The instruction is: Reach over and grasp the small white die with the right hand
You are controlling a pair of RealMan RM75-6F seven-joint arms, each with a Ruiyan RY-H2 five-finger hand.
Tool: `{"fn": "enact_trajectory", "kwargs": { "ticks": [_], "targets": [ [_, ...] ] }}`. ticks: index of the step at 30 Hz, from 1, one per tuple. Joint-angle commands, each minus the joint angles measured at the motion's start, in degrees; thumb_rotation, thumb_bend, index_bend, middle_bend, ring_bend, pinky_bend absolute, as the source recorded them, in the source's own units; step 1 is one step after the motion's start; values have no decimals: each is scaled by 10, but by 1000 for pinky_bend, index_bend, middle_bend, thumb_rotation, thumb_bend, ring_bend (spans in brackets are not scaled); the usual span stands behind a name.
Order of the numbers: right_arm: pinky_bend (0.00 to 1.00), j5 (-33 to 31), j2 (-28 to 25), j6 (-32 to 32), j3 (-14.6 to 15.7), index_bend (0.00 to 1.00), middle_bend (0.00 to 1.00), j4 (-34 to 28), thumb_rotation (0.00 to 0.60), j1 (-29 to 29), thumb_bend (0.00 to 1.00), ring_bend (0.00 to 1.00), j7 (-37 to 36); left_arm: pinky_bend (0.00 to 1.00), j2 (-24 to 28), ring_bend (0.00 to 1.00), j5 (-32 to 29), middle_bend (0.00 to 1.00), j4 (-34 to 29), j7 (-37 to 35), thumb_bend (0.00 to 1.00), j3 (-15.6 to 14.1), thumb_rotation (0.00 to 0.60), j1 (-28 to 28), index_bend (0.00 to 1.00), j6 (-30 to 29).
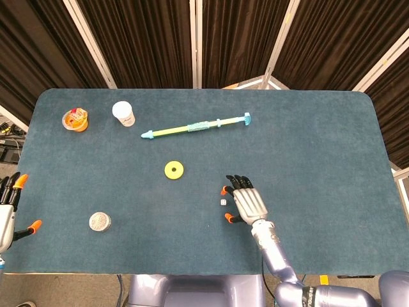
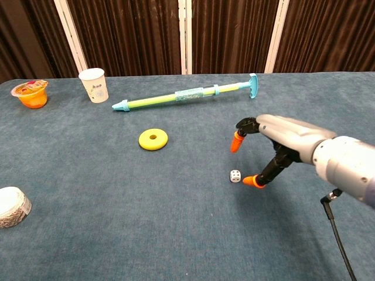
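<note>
- Two robot hands are in view over a dark blue-green desk (image 1: 332,141) backed by dark curtains.
- Right robot hand (image 1: 246,201): silver, with black fingers and orange tips, palm down, hovering low over the near middle of the desk. It is released, holding nothing; its fingers are spread, with one orange fingertip (image 2: 237,142) raised and another (image 2: 254,182) close to the desk surface.
- Small white die (image 1: 223,202): rests on the desk just beside the right robot hand, on its thumb side. In the chest view the die (image 2: 235,175) sits close to the lower orange tip; whether they touch cannot be told.
- Left robot hand (image 1: 11,208): at the near left edge of the desk, only partly in frame, fingers apart and holding nothing.
- Yellow ring (image 1: 174,169): flat on the desk, beyond the die and to its left, well apart from it.
- Long yellow-green and light-blue stick-shaped toy (image 1: 197,127): lies along the far middle of the desk, tilted slightly.
- White paper cup (image 1: 123,113): upright at the far left, near the toy's pointed end.
- Orange jelly cup (image 1: 75,119): at the far left, just left of the paper cup.
- Round silvery roll (image 1: 100,222): at the near left of the desk, well apart from the die.
</note>
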State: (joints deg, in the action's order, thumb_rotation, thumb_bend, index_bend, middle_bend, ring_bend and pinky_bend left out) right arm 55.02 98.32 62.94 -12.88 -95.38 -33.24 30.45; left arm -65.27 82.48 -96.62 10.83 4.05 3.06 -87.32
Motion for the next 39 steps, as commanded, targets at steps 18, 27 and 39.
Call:
{"fn": "enact_trajectory", "kwargs": {
  "ticks": [18, 27, 39],
  "targets": [
    [0, -11, 65, -11, 0, 446, 122, 114, 600, -17, 236, 0, -48, 0, -1, 0, -12, 0, 3, 2, 30, 3, 600, 3, 0, 6],
    [0, -24, 77, -22, -6, 453, 131, 137, 600, -22, 244, 0, -57, 0, 0, 0, -11, 0, 3, 0, 31, 3, 600, 3, 0, 5],
    [0, -31, 88, -26, -6, 575, 211, 158, 600, -24, 348, 0, -63, 0, 3, 0, -14, 0, 3, -7, 31, 3, 600, 3, 0, 6]
  ]
}}
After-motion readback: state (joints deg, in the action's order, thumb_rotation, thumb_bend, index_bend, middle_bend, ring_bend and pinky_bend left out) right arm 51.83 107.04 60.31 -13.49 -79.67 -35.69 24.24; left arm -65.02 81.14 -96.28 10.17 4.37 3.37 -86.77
